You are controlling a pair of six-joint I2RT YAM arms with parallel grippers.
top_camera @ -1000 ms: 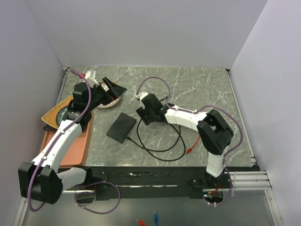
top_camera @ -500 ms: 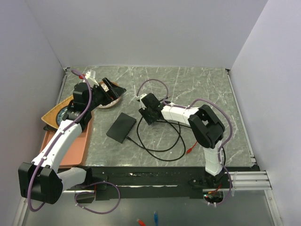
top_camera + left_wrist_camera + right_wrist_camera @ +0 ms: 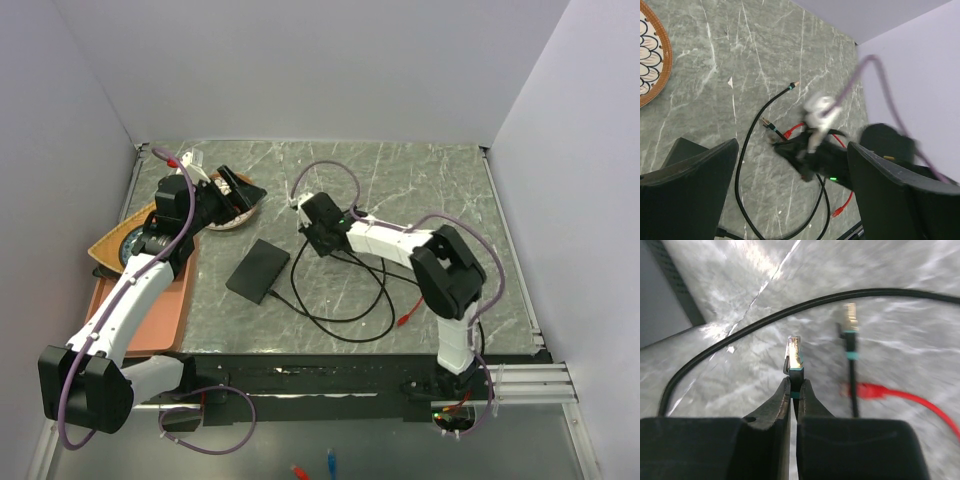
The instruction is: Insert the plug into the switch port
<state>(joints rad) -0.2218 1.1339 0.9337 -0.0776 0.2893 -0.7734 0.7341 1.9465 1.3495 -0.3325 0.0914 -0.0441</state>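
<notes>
Right wrist view: right gripper [image 3: 794, 390], jaws apart a second ago, now pinched on the teal-booted plug [image 3: 794, 352]. Grasp made, I'd say; carry to port outstanding.
Left gripper [image 3: 792, 187]: jaws wide, empty.
Switch [image 3: 258, 270]: one, on the surface just left of the right gripper.
Spare teal-booted plugs [image 3: 849, 322]: two.
Red plugs [image 3: 866, 390]: two.
</notes>
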